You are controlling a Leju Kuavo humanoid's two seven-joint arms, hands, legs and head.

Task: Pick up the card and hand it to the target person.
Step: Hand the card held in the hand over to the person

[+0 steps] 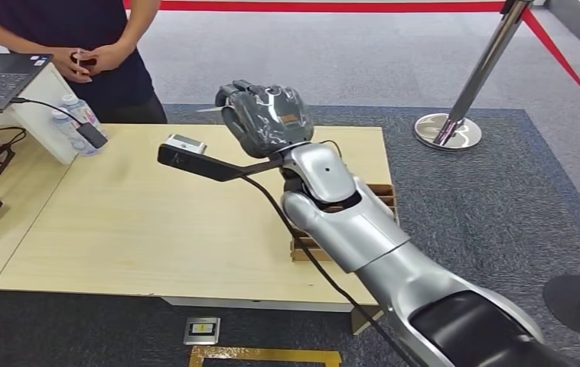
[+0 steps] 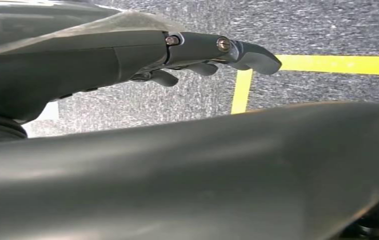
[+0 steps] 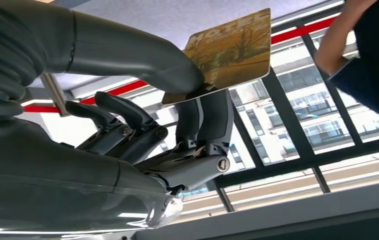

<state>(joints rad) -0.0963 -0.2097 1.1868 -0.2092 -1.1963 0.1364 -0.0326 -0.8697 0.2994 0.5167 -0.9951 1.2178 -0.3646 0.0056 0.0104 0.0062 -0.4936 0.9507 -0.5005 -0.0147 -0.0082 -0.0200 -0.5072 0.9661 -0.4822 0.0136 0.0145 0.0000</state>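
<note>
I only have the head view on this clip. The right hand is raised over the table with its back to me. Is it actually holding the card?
Observer: Yes. In the right wrist view the right hand pinches the card between the thumb and the fingers under it.
Operator: Can you read anything on the card?
Observer: It has a yellowish tree picture and the word HOTEL along one edge.
Operator: Is the person near it from that angle?
Observer: The person's arm and dark shirt show beyond the card, apart from it; no contact.
Operator: And the left hand?
Observer: In the left wrist view the left hand hangs above grey carpet with yellow floor tape, holding nothing.
</note>
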